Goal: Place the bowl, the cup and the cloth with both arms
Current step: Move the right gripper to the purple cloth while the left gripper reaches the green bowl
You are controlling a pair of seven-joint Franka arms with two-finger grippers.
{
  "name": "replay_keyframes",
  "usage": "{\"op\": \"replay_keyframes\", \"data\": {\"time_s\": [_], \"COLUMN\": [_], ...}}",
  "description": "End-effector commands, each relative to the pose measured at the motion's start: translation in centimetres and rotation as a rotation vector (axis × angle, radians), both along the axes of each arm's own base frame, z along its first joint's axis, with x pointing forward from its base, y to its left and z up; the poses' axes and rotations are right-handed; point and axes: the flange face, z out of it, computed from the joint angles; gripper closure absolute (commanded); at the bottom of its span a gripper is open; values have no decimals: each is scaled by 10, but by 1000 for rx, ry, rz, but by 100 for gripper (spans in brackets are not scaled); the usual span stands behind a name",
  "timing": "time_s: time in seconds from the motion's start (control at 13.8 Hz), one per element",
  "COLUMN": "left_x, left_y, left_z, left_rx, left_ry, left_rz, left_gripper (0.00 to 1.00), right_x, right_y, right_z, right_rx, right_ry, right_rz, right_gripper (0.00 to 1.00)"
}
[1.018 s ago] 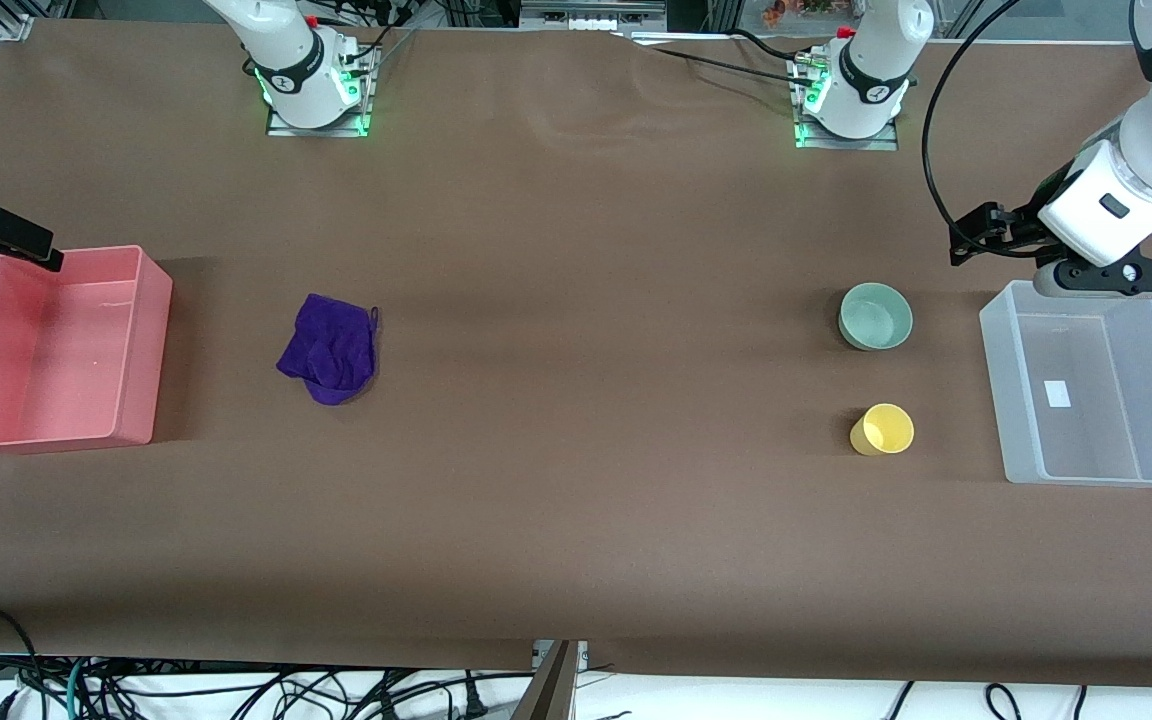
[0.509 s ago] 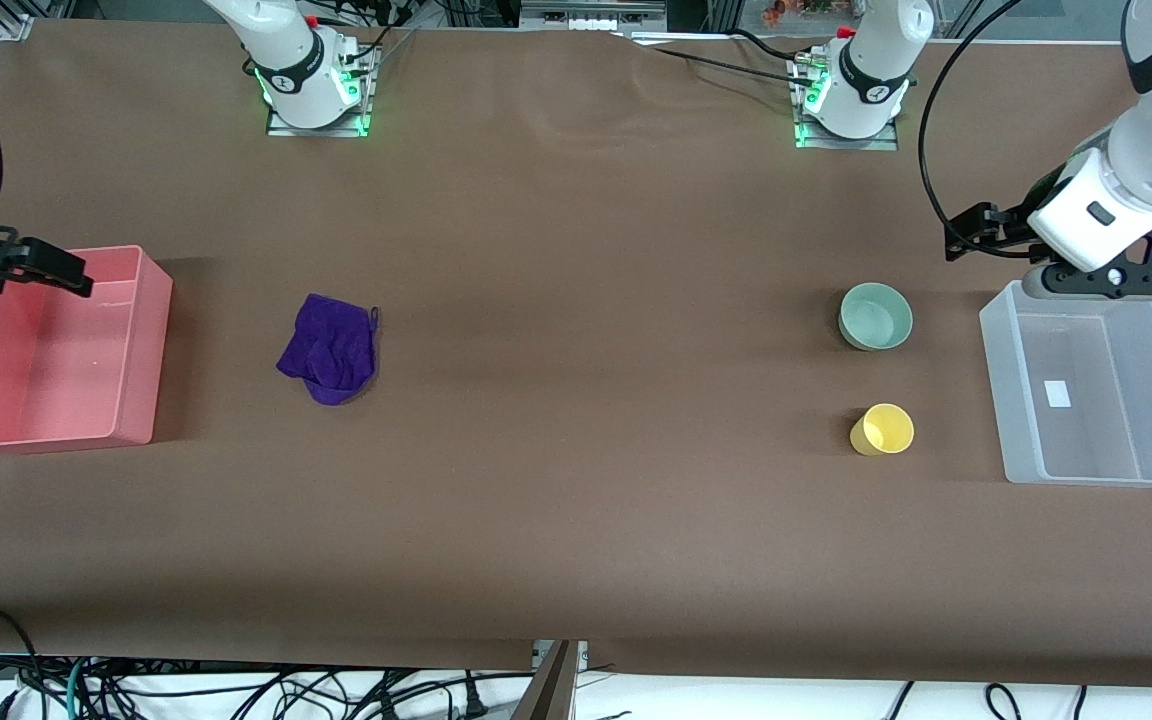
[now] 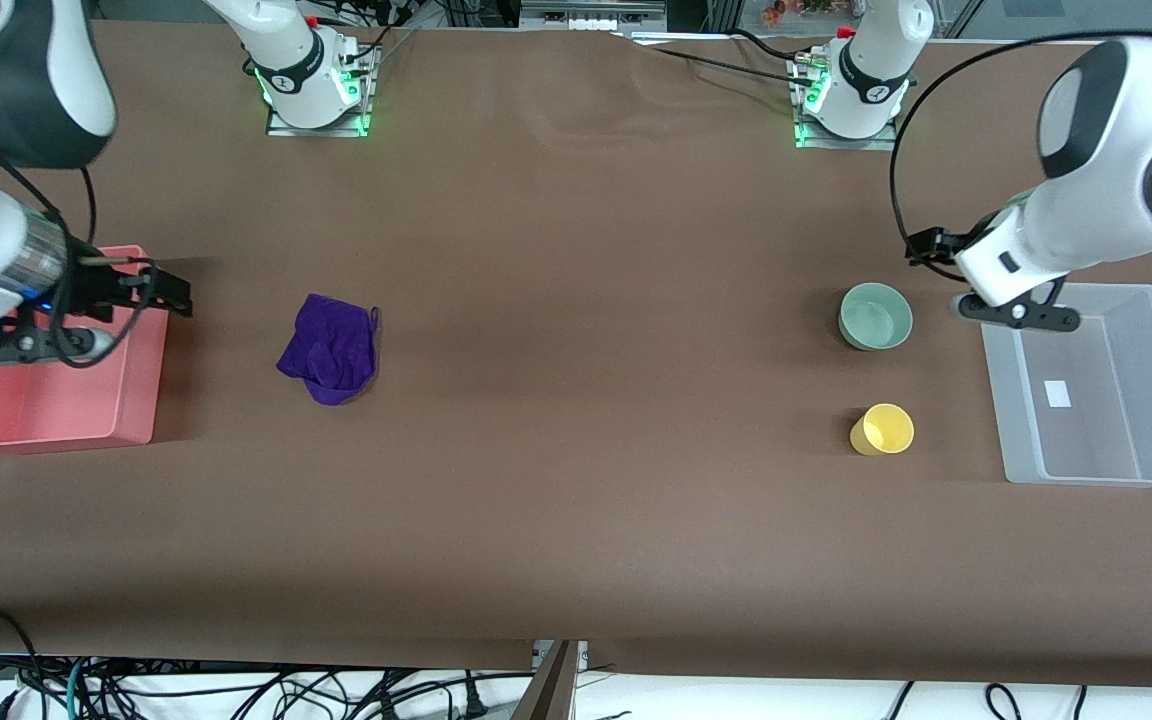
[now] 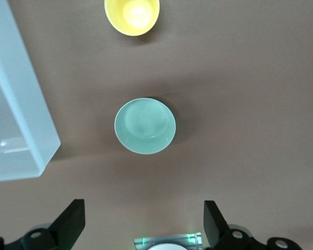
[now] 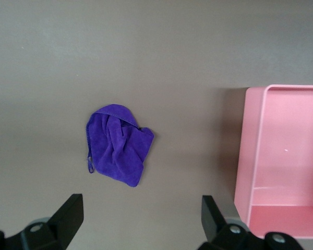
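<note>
The mint-green bowl (image 3: pixel 876 316) stands upright toward the left arm's end of the table; it also shows in the left wrist view (image 4: pixel 145 126). The yellow cup (image 3: pixel 883 429) stands nearer the front camera than the bowl and shows in the left wrist view (image 4: pixel 132 15). The purple cloth (image 3: pixel 329 348) lies crumpled toward the right arm's end and shows in the right wrist view (image 5: pixel 118 151). My left gripper (image 3: pixel 1014 313) (image 4: pixel 144 219) is open and empty over the clear bin's edge beside the bowl. My right gripper (image 3: pixel 31 345) (image 5: pixel 141 216) is open and empty over the pink bin.
A pink bin (image 3: pixel 141 380) (image 5: pixel 250 156) sits at the right arm's end of the table, beside the cloth. A clear plastic bin (image 3: pixel 1086 440) (image 4: pixel 21 130) with a white label inside sits at the left arm's end, beside the bowl and cup. Brown table surface lies between.
Both arms have swung inward. The left gripper moved from over the clear bin toward the bowl. The right gripper moved from the table's end to over the pink bin, toward the cloth.
</note>
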Motion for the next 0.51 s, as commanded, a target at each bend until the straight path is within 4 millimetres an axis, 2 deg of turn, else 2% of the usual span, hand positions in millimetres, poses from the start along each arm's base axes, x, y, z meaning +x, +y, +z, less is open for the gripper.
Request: {"op": "replay_keyframes", "data": {"time_s": [0.0,0.29,0.44], "left_x": [-16,-34,-25], "left_y": [6,26,46], "left_z": [-50,-133,-169], "left_rx": [-24,-83,-129], "left_ry": [-33,-100,-134], "left_rz": [-147,-304,-434], "left_gripper": [0,0,0], "right_x": [-8,-18,-18], "right_y": [-1,1,7], "right_z": [-43,-109,-138], "right_rx": [6,13,18], "right_ry": [-2,-14,6], "right_rz": [16,8,10], "right_gripper": [0,0,0]}}
